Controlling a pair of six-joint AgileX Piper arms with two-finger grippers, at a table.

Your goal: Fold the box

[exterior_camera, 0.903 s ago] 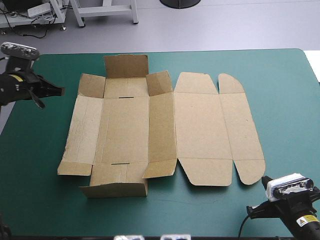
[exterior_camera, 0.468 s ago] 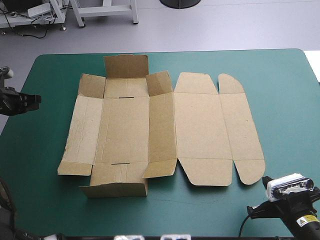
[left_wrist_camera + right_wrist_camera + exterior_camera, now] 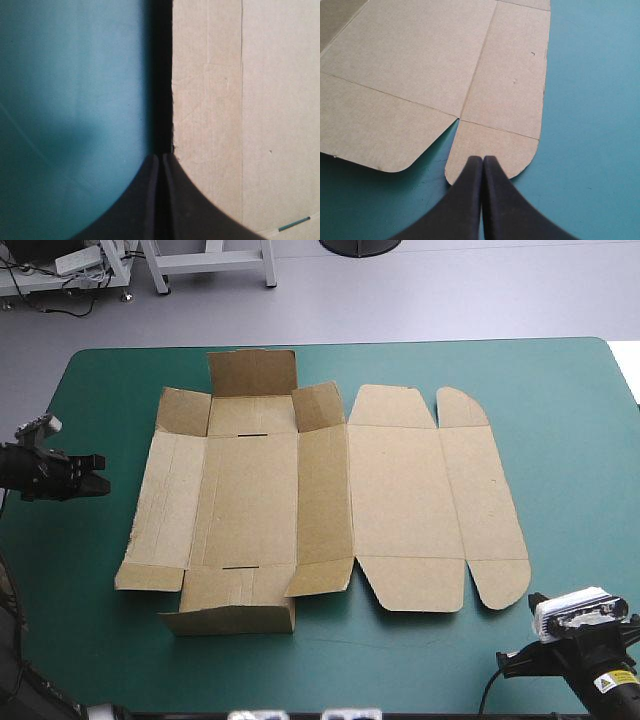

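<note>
Right gripper [image 3: 483,159] by table's near edge, fingers clenched on nothing, pointing at rounded near-corner flap of box [image 3: 400,490]. Left gripper [image 3: 161,156] pinched together too, tip right at box left edge. Box mostly flat mid teal-green cover [image 3: 560,410], few left-side flaps tilted up.

High cam overlooks whole table [image 3: 560,420]; wrist cams sit close, sharing box [image 3: 400,490] edges w/ it.

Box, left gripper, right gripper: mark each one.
box [image 3: 400,490]: high view, on its wide flat panel.
left gripper [image 3: 161,157]: left wrist view, where its shut fingertips meet.
right gripper [image 3: 483,158]: right wrist view, where its shut fingertips meet.
</note>
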